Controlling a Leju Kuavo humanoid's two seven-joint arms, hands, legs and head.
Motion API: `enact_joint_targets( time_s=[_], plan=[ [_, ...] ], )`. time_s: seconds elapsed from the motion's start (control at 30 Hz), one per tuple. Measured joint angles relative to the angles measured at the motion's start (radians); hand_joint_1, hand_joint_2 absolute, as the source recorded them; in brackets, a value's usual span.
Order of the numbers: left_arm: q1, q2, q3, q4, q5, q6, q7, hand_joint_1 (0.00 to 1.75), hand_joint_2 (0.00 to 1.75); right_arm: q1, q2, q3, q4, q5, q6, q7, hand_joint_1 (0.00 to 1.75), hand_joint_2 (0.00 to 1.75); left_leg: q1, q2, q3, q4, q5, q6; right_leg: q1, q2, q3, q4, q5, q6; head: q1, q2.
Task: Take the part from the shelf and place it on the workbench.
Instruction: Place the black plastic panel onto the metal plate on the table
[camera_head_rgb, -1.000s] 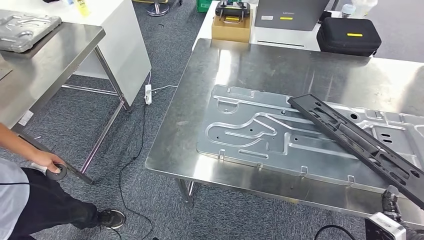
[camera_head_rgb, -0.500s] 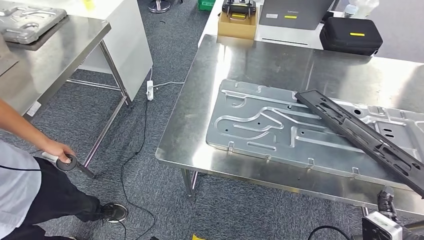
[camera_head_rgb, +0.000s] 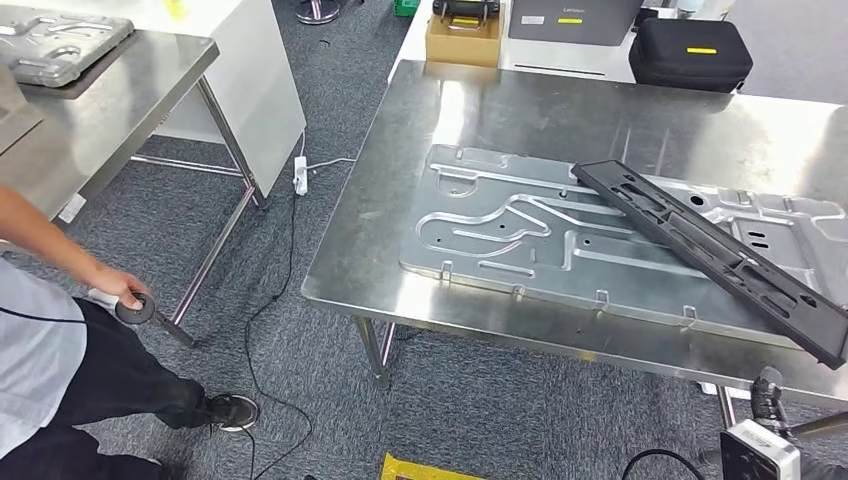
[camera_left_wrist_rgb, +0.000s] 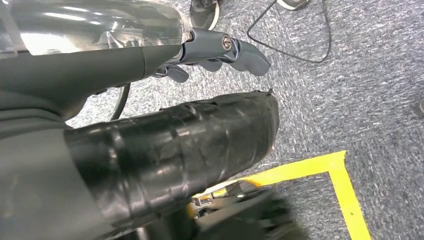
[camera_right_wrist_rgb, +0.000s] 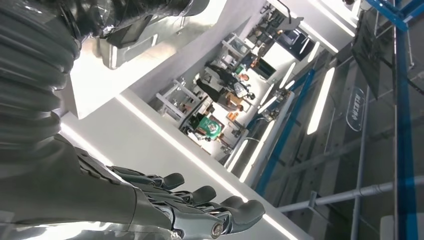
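the long black part (camera_head_rgb: 715, 255) lies across the pressed metal panel (camera_head_rgb: 520, 235) on the bench (camera_head_rgb: 480, 110), its long axis running from the bench's middle toward the near right edge, just above and ahead of the right hand (camera_head_rgb: 768, 392), which is the nearer one. in the right wrist view that hand's fingers (camera_right_wrist_rgb: 220, 212) are loosely extended and hold nothing, and the left hand (camera_left_wrist_rgb: 220, 50) hangs over the carpet with fingers slightly curled, empty. against the earlier frames, the whole bench has shifted in the head view, which reads as camera movement, not the part moving.
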Motion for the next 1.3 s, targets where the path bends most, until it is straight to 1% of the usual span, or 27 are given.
enact_joint_targets(
  time_s=[0.03,0.07,0.17,0.2,0.23,0.3,0.33,0.37,0.4,0.47,0.53,0.57,0.6,0.67,0.7,0.77,0.83,0.87,0.9,0.93,1.0,1.07,1.1,1.17,1.2,1.23,1.3],
  plan=[
    [-0.001,0.0,0.0,0.0,0.0,0.0,0.0,0.0,0.0,0.0,0.0,0.0,0.0,0.001,0.0,0.0,0.0,1.75,-0.002,-0.001,0.024,-0.044,0.011,0.005,0.001,0.0,-0.003,0.003,0.004,0.006,0.0,0.0],
    [-0.001,0.0,0.0,0.0,0.0,0.001,0.0,0.0,0.0,0.0,0.0,0.0,0.0,0.002,0.0,0.001,0.0,1.75,-0.004,-0.002,0.033,-0.064,0.015,0.01,0.001,0.0,-0.005,0.005,0.008,0.012,0.0,0.0],
    [0.001,0.0,0.0,0.0,0.0,0.001,0.002,0.0,0.0,0.003,0.0,0.001,0.0,0.004,0.0,0.001,0.0,1.75,-0.006,0.0,0.022,-0.068,0.035,0.03,-0.001,0.002,-0.01,0.006,0.015,0.032,0.001,0.0],
    [0.001,0.0,0.0,0.0,0.001,0.002,0.002,0.0,0.0,0.004,0.0,0.001,0.0,0.004,0.0,0.001,0.0,1.75,-0.005,0.002,0.016,-0.071,0.045,0.039,-0.002,0.003,-0.016,0.019,-0.002,0.037,0.001,0.0],
    [0.0,0.0,0.0,0.0,0.001,0.002,0.002,0.0,0.0,0.005,0.0,0.001,0.0,0.005,0.0,0.001,0.0,1.75,-0.005,0.004,0.008,-0.074,0.055,0.047,-0.004,0.004,-0.029,0.051,-0.036,0.04,0.002,0.0],
    [-0.002,0.0,0.0,0.0,0.001,0.002,0.002,0.0,0.0,0.006,0.0,0.001,0.0,0.006,0.0,0.001,0.0,1.75,-0.007,0.007,-0.013,-0.073,0.071,0.057,-0.006,0.006,-0.063,0.162,-0.128,0.045,0.002,0.0],
    [-0.001,0.0,0.0,0.0,0.001,0.002,0.002,0.0,0.0,0.007,0.0,0.001,0.001,0.006,0.0,0.001,0.0,1.75,-0.009,0.008,-0.025,-0.071,0.08,0.058,-0.006,0.006,-0.076,0.219,-0.16,0.047,0.002,0.0],
    [-0.001,0.0,0.0,0.0,0.002,0.002,0.002,0.0,0.0,0.008,0.0,0.001,0.002,0.007,0.0,0.001,0.0,1.75,-0.011,0.008,-0.037,-0.068,0.087,0.058,-0.007,0.007,-0.077,0.255,-0.171,0.048,0.002,0.0],
    [-0.001,0.0,0.0,0.0,0.002,0.002,0.002,0.0,0.0,0.008,0.0,0.001,0.003,0.007,0.0,0.001,0.0,1.75,-0.013,0.009,-0.05,-0.065,0.094,0.058,-0.007,0.007,-0.062,0.258,-0.162,0.047,0.001,0.0],
    [-0.001,0.0,0.0,0.0,0.003,0.002,0.002,0.0,0.0,0.009,0.0,0.001,0.004,0.008,0.0,0.001,0.0,1.75,-0.014,0.009,-0.072,-0.057,0.105,0.054,-0.006,0.007,0.02,0.161,-0.115,0.042,0.002,0.0],
    [-0.001,-0.001,0.0,0.0,0.003,0.002,0.002,0.0,0.0,0.008,0.0,0.001,0.003,0.008,0.0,0.001,0.0,1.75,-0.015,0.008,-0.084,-0.052,0.116,0.046,-0.001,0.008,0.109,0.028,-0.095,0.032,0.001,0.0],
    [-0.001,-0.001,0.0,0.0,0.003,0.002,0.002,0.0,0.0,0.009,0.0,0.002,0.003,0.009,0.0,0.001,0.0,1.75,-0.015,0.008,-0.087,-0.051,0.121,0.04,0.003,0.008,0.129,-0.01,-0.095,0.028,0.002,0.0],
    [-0.001,-0.001,0.0,0.0,0.003,0.002,0.003,0.0,0.0,0.009,0.0,0.002,0.003,0.009,0.0,0.001,0.0,1.75,-0.015,0.008,-0.088,-0.052,0.128,0.033,0.007,0.008,0.134,-0.025,-0.096,0.023,0.001,0.0],
    [0.0,-0.001,0.001,0.0,0.003,0.002,0.003,0.0,0.0,0.009,0.0,0.002,0.003,0.009,0.0,0.001,0.0,1.75,-0.013,0.006,-0.092,-0.052,0.136,0.021,0.008,0.006,0.123,-0.032,-0.08,0.01,0.002,0.0],
    [0.0,-0.001,0.001,0.0,0.003,0.002,0.003,0.0,0.0,0.009,0.0,0.003,0.003,0.009,0.0,0.001,0.0,1.75,-0.012,0.005,-0.099,-0.041,0.121,0.015,0.005,0.005,0.115,-0.036,-0.07,0.001,0.002,0.0],
    [0.002,0.0,0.001,0.0,0.003,0.002,0.003,0.0,0.0,0.01,0.0,0.005,0.003,0.009,0.0,0.001,0.0,1.75,-0.009,0.003,-0.123,0.029,0.043,0.005,0.001,0.001,0.094,-0.041,-0.048,-0.013,0.001,0.0],
    [0.002,0.0,0.001,0.0,0.004,0.002,0.004,0.0,0.0,0.011,0.0,0.008,0.003,0.009,0.0,0.001,0.0,1.75,-0.005,0.002,-0.151,0.146,-0.044,-0.003,0.002,-0.001,0.067,-0.039,-0.029,-0.017,0.0,0.0],
    [0.002,0.0,0.001,0.0,0.005,0.002,0.003,0.0,0.0,0.011,0.0,0.01,0.003,0.01,0.0,0.001,0.0,1.75,-0.003,0.003,-0.153,0.189,-0.06,-0.006,0.003,-0.001,0.052,-0.037,-0.019,-0.016,0.0,0.0],
    [0.002,0.0,0.001,0.0,0.005,0.002,0.003,0.0,0.0,0.012,0.0,0.011,0.003,0.01,0.0,0.001,0.0,1.75,-0.002,0.003,-0.141,0.204,-0.053,-0.009,0.002,-0.002,0.037,-0.034,-0.009,-0.014,0.0,0.0],
    [0.002,0.0,0.001,0.0,0.005,0.002,0.003,0.0,0.0,0.012,0.0,0.011,0.003,0.011,0.0,0.001,0.0,1.75,-0.001,0.003,-0.114,0.185,-0.029,-0.011,0.002,-0.002,0.022,-0.029,-0.001,-0.012,0.0,0.0],
    [0.001,0.0,0.001,0.0,0.005,0.002,0.003,0.0,0.0,0.012,0.0,0.011,0.003,0.011,0.0,0.001,0.0,1.75,0.001,0.002,-0.021,0.065,0.014,-0.01,0.001,-0.002,-0.004,-0.016,0.013,-0.004,0.0,0.0],
    [-0.001,0.0,0.001,0.0,0.005,0.002,0.003,0.0,0.0,0.013,0.0,0.012,0.003,0.012,0.0,0.001,0.0,1.75,-0.002,0.001,0.051,-0.05,0.013,-0.002,0.001,-0.002,-0.02,-0.005,0.025,0.007,0.0,0.0],
    [-0.001,0.0,0.001,0.0,0.005,0.002,0.003,0.0,0.0,0.013,0.0,0.012,0.003,0.013,0.0,0.001,0.0,1.75,-0.004,0.0,0.062,-0.076,0.005,0.004,0.002,-0.002,-0.024,-0.003,0.032,0.014,0.0,0.0],
    [0.0,0.0,0.001,0.0,0.006,0.002,0.003,0.0,0.0,0.014,0.0,0.012,0.003,0.013,0.0,0.002,0.0,1.75,-0.005,0.001,0.055,-0.084,0.015,0.019,0.0,-0.002,-0.027,-0.003,0.045,0.027,0.001,0.0],
    [0.0,0.0,0.001,0.0,0.007,0.002,0.003,0.0,0.0,0.015,0.0,0.013,0.003,0.013,0.0,0.003,0.0,1.75,-0.004,0.003,0.05,-0.086,0.025,0.029,-0.001,0.0,-0.031,0.003,0.037,0.033,0.001,0.0],
    [-0.001,-0.001,0.001,0.0,0.007,0.002,0.003,0.0,0.0,0.016,0.001,0.013,0.003,0.014,0.0,0.005,0.0,1.75,-0.004,0.006,0.041,-0.09,0.036,0.039,-0.003,0.002,-0.039,0.023,0.01,0.038,0.001,0.0],
    [-0.002,-0.001,0.002,0.0,0.008,0.002,0.003,0.0,0.0,0.018,0.001,0.013,0.003,0.015,0.0,0.008,0.0,1.75,-0.005,0.011,0.017,-0.091,0.058,0.052,-0.005,0.006,-0.066,0.118,-0.088,0.046,0.001,0.0]
  ],
)
